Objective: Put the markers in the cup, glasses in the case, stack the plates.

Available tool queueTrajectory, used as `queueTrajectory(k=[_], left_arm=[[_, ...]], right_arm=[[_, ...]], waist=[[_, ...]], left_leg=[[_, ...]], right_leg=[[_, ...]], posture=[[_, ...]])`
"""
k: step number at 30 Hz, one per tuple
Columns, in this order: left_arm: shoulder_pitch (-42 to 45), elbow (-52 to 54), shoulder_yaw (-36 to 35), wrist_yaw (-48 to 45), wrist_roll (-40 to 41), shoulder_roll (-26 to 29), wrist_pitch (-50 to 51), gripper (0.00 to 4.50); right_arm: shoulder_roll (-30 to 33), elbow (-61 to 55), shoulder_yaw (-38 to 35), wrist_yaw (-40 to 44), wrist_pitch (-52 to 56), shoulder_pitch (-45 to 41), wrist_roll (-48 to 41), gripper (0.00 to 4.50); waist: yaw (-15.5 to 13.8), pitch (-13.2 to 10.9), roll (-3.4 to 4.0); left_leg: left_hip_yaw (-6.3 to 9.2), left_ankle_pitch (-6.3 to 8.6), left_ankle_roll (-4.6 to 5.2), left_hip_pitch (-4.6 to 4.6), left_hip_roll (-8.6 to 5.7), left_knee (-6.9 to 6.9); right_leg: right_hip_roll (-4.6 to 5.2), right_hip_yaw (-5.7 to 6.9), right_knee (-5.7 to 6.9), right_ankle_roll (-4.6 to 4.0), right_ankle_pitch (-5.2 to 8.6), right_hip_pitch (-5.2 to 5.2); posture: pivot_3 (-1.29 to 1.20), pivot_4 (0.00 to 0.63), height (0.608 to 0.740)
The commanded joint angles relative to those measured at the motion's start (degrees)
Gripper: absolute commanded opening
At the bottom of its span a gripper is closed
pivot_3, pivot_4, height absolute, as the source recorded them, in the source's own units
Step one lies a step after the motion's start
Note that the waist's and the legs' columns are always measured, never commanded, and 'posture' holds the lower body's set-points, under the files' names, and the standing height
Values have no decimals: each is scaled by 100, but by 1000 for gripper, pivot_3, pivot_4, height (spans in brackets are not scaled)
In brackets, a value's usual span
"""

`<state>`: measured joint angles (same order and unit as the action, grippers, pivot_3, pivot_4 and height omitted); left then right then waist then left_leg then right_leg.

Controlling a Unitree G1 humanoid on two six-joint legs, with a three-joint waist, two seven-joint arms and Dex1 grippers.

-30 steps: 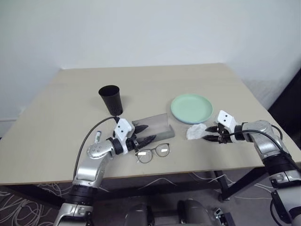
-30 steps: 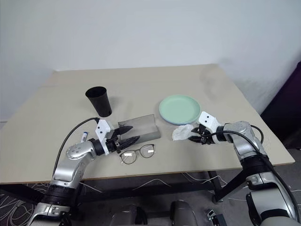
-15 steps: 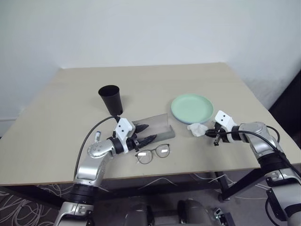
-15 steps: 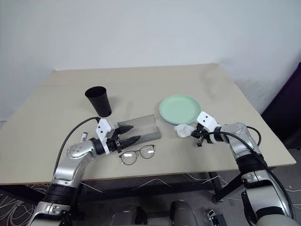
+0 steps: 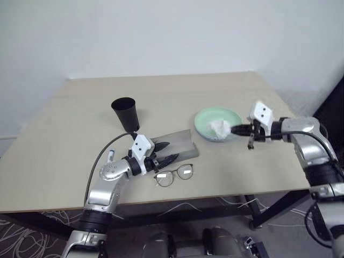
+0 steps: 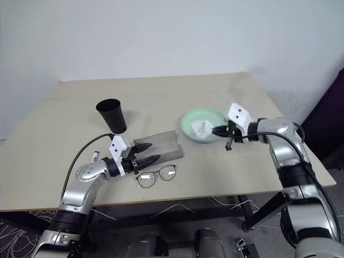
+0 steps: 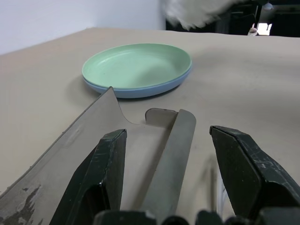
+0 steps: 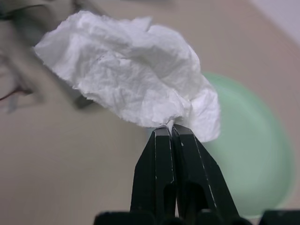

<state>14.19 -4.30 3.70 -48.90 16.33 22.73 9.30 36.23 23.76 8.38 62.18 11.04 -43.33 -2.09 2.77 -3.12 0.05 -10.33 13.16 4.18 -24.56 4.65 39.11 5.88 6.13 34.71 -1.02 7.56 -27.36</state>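
The mint green plate (image 5: 210,119) sits on the light blue plate (image 7: 136,91) at mid-right. My right gripper (image 5: 232,129) is shut on a crumpled white tissue (image 8: 136,70), held in the air over the green plate. The grey case (image 5: 180,145) lies open, its smoky lid (image 7: 70,150) raised. My left gripper (image 5: 165,151) is open with its fingertips at the case's near left end, holding nothing. The glasses (image 5: 174,174) lie on the table just in front of the case. The black cup (image 5: 124,113) stands upright behind my left arm. One marker (image 5: 111,156) lies beside that forearm, partly hidden.
The tan table (image 5: 70,140) ends close in front of the glasses and just right of my right arm. A black cable (image 5: 99,161) loops from my left wrist past the marker. A white wall rises behind the table.
My right gripper shut on the tissue, then lifted it off the table and carried it back over the green plate. The left arm has kept still.
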Motion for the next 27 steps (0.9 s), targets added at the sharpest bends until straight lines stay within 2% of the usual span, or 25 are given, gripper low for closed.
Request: queueTrajectory(k=[1,6,9,13,18,23,27], left_arm=[[153,34,-30,-10,-6,3,-111,2969],[166,17,-24,8,1,-27,-126,2969],[129,70,-32,29,10,-21,-121,2969],[74,132,-51,54,20,-2,-113,2969],[41,181,-64,67,34,17,-95,2969],[120,165,13,-175,68,144,7,2969],[310,58,143,-635,99,358,130,2969]], right_arm=[[-303,881,91,-483,-372,-465,300,20],[-699,2481,348,-1165,-1059,-1111,844,20],[-824,3177,390,-1412,-1350,-1381,1007,606],[-901,3595,349,-1430,-1584,-1517,1037,1918],[-868,3525,226,-1327,-1834,-1489,924,3597],[-595,2204,-141,-211,-2066,-685,186,3597],[-446,986,-223,509,-1645,162,-346,3597]], waist=[[-2,0,0],[0,0,2],[4,0,3],[5,1,3],[5,1,4],[-3,1,3],[-2,2,3]], left_leg=[[1,0,0,0,2,0],[-1,-1,-1,-4,5,-4],[-3,-3,-5,-1,1,-2],[-5,-4,-8,-2,-3,-5],[-6,-7,-14,-1,-5,-13],[3,-10,-17,3,-4,-7],[8,-9,-15,1,-3,-2]], right_leg=[[0,5,1,0,0,2],[2,13,6,-11,-7,-3],[2,10,12,-26,-16,-2],[1,6,11,-24,-19,-4],[-1,6,12,-16,-24,-5],[0,8,12,-19,-22,2],[2,10,9,-26,-18,5]], posture=[[0,0,729],[0,0,729],[0,0,729],[0,0,729],[0,0,729],[0,0,729],[0,0,729]])
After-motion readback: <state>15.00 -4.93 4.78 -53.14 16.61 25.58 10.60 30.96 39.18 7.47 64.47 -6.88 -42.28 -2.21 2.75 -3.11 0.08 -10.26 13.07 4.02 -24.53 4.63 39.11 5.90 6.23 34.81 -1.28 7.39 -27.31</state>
